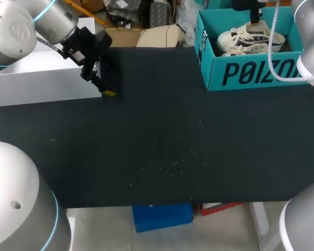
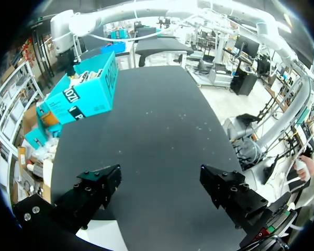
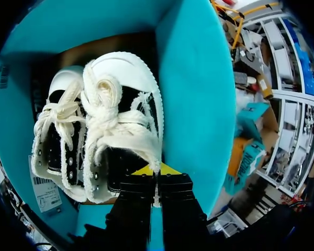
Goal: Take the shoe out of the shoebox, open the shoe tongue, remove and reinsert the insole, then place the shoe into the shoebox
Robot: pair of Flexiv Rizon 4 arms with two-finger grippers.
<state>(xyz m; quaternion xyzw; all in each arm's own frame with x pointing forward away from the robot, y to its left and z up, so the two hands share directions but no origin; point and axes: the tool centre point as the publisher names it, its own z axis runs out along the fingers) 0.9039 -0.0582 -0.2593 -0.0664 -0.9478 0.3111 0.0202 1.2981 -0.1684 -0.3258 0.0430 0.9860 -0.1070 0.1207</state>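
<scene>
Black fingers of the right gripper fill the near edge of the right wrist view, yellow tips pressed together with no gap, poised at the ankle opening of a white laced shoe; whether a thin edge of the shoe is pinched between them cannot be told. That shoe lies beside its twin inside the teal shoebox, which stands at the far right corner of the black table. Seen from above, the right arm drops into the box from the right side. Across the table, the left gripper hangs over bare tabletop near the far left edge, its fingers spread wide and holding nothing, well apart from the box. With both shoes in the box and the right fingers at one of them, the scene fits two stages: a shoe about to be lifted out for its tongue and insole work, or a shoe just set back in after that work. Neither tongue nor insole shows clearly enough to settle which.
</scene>
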